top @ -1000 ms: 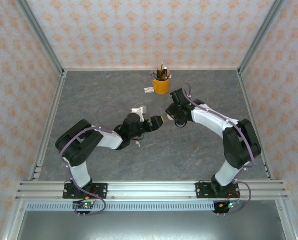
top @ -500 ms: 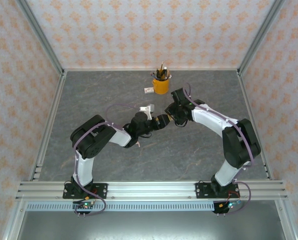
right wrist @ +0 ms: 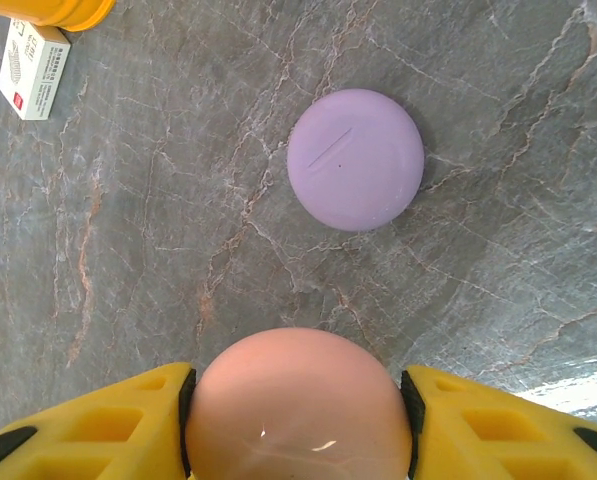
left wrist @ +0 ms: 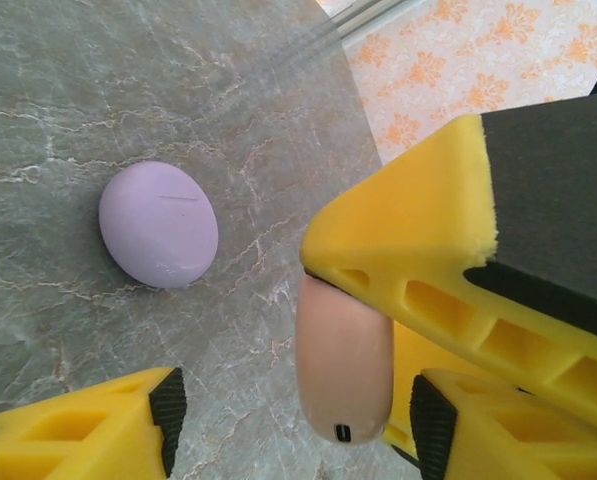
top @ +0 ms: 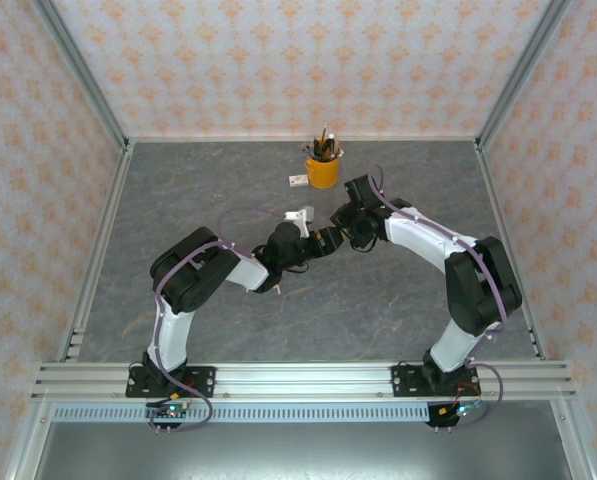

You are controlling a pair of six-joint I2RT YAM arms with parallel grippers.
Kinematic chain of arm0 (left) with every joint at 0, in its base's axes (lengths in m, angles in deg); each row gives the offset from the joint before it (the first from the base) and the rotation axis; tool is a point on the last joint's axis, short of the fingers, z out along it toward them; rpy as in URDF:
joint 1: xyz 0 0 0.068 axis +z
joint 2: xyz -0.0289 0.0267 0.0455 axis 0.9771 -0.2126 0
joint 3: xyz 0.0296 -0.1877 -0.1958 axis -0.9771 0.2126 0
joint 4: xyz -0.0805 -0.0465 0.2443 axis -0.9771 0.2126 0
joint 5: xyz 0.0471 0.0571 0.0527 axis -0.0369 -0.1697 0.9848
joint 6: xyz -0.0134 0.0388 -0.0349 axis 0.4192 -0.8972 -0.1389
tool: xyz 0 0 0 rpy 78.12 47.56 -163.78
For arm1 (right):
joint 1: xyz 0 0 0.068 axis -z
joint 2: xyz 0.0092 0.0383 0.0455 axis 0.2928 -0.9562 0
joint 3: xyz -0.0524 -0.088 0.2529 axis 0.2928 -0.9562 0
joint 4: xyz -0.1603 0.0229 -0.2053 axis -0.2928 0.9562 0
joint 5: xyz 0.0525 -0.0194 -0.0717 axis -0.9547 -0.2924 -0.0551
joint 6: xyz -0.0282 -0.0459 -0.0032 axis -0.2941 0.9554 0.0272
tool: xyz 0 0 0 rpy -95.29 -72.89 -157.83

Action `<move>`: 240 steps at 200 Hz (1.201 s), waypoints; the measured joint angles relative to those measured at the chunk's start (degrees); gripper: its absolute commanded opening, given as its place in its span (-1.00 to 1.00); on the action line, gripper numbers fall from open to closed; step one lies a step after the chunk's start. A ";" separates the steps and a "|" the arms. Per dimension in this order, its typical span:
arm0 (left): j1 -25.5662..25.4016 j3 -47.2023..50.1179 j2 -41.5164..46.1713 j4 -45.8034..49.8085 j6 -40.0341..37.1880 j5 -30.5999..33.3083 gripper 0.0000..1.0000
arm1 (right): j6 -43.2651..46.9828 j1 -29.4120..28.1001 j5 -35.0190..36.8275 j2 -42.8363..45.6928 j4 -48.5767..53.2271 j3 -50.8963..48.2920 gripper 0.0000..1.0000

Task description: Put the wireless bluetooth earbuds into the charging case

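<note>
LEFT: your left gripper (left wrist: 298, 415) is straddling the pink charging case (left wrist: 343, 370), fingers (left wrist: 163, 405) parted and not gripping, likely positioned to open its lid | CENTRE: the lilac case (left wrist: 158, 225) is lying closed on the table (left wrist: 58, 80), seemingly waiting its turn | RIGHT: your right gripper (right wrist: 298, 420) is clamping the pink case across its width, apparently steadying it for the left | EARBUDS: you are not able to tell where they are.

**Grippers meet nose to nose at mid-table**

Both arms reach inward, with their elbows bent out to the sides. The right gripper (top: 342, 231) clamps a round pink case (right wrist: 298, 400) between its two fingers. The left gripper (top: 324, 241) faces it, jaws parted on either side of that case.
</note>
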 measured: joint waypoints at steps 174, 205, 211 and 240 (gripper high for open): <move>-0.46 -1.55 -1.22 -1.22 1.36 1.36 -0.06 | 0.00 0.04 -0.22 0.00 -1.25 0.00 0.01; -0.44 -1.55 -1.29 -1.64 1.57 2.38 0.00 | -0.02 0.07 -0.24 0.00 -2.01 -0.02 0.01; -0.46 -1.60 -1.29 -1.64 1.55 2.62 0.00 | 0.00 0.15 -0.24 0.00 -2.10 -0.02 0.01; -0.61 -2.08 -1.49 -1.64 1.55 3.48 -0.03 | 0.00 0.63 -0.68 0.00 -2.75 -0.24 0.01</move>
